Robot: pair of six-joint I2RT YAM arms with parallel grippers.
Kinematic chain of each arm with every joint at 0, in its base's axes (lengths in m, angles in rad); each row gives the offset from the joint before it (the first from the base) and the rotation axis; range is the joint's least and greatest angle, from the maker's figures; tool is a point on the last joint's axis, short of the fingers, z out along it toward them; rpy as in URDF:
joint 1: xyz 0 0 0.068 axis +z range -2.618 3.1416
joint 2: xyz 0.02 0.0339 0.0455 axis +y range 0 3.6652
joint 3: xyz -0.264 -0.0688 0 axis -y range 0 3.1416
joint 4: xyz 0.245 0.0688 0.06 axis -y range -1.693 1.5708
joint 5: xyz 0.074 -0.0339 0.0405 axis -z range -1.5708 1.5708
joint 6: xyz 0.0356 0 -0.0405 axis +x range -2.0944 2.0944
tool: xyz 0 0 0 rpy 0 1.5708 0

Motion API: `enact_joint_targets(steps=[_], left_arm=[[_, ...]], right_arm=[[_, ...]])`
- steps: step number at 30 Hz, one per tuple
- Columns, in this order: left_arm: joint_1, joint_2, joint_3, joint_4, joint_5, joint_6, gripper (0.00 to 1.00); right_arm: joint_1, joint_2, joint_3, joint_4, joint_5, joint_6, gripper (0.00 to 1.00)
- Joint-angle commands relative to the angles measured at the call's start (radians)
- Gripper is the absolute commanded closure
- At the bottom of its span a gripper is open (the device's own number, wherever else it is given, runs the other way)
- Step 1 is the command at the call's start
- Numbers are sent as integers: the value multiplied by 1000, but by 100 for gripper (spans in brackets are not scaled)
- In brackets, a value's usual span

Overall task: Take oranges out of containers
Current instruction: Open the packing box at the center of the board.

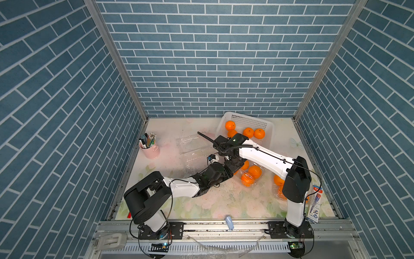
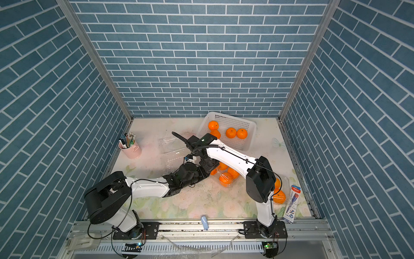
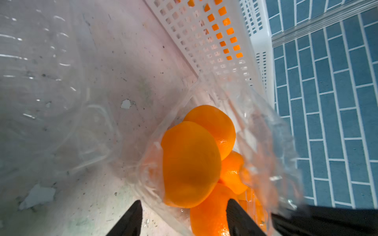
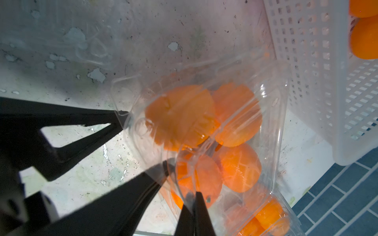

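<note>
one white basket [image 1: 251, 122] sits beyond the fingers [image 3: 135, 216]. nearer, a clear container [image 4: 282, 126] of four oranges [image 3: 190, 163] lies just ahead of the left gripper [image 3: 185, 201], whose fingers stand apart, holding nothing. the right gripper [image 4: 194, 196] is closed, seemingly pinching the container's lid. a further container [image 2: 280, 197] is mostly hidden behind the right arm [image 1: 264, 161].

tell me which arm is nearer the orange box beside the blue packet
Right: its elbow hangs over that container. The left arm is across the table, hand at the middle container.
</note>
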Motion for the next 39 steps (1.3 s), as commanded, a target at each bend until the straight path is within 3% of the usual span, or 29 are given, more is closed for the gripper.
enact_joint_targets(steps=[1,8,14,18,24,32,39], left_arm=[[-4,35,-1,23,15,5,41],[-14,48,3,-18,5,30,53],[-15,40,-1,-58,-1,74,73],[-15,0,3,-134,-18,124,77],[-12,-95,-19,-244,-52,172,78],[9,-217,-54,-376,-86,209,72],[23,-295,-74,-449,-112,227,54]], right_arm=[[4,-23,22,-18,-5,32,100],[3,-23,55,-56,29,26,100],[-9,-28,83,-105,74,-2,100],[-25,-45,99,-138,102,-16,100],[-33,-74,126,-195,148,-15,100],[-62,-123,77,-209,217,-11,66],[-106,-155,8,-182,224,-10,53]])
